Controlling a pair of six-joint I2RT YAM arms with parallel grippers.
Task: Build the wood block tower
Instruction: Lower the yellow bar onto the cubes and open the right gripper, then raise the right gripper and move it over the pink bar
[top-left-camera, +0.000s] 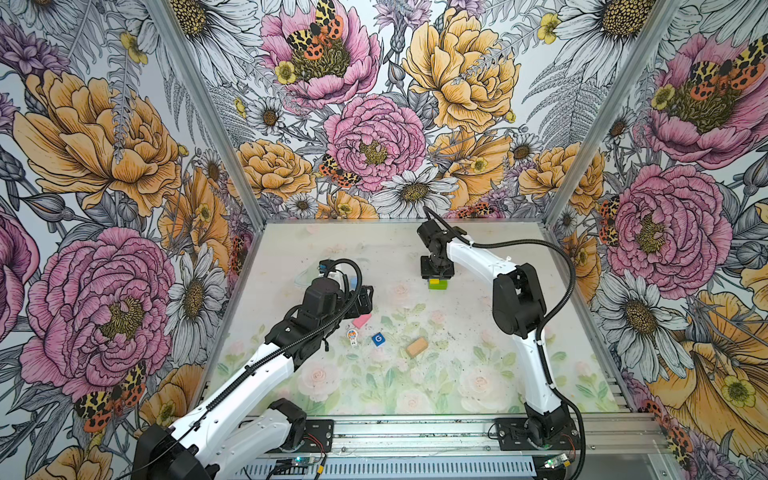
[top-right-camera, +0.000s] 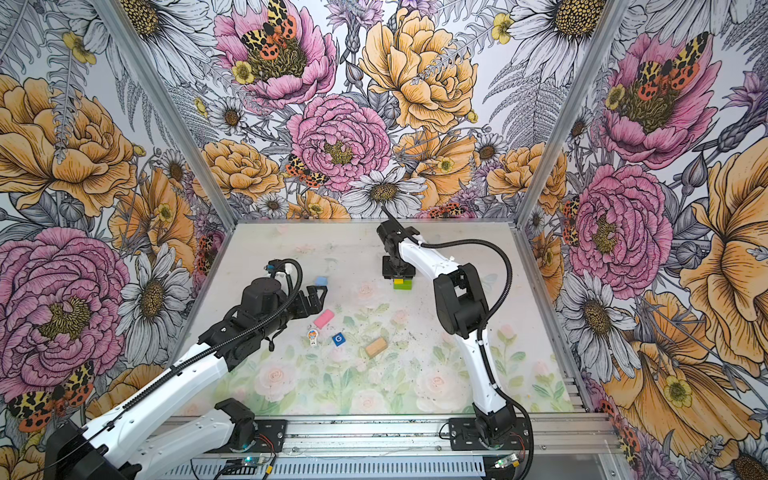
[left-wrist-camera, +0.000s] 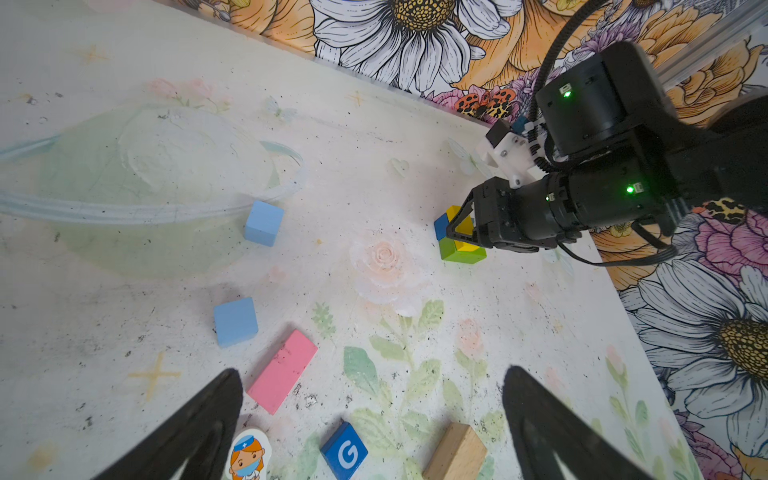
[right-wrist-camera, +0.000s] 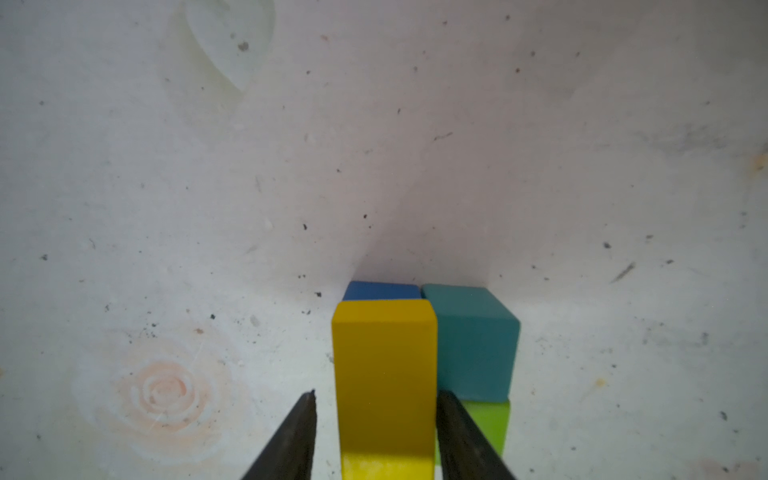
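Left wrist: pink brick (left-wrist-camera: 282, 372) nr lt-blue cube (left-wrist-camera: 235, 321).

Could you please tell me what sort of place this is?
Probably a robot test booth: left arm and right arm bolted to an aluminium rail, flower-print walls around the table, loose toy blocks like the pink block.

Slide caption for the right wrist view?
Right gripper, jaws apart, straddles the yellow brick atop the green brick, beside teal cube.

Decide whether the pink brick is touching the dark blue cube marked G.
Apart. The left wrist view shows a plain gap between the pink brick and the dark blue cube. Both top views show them separated too.
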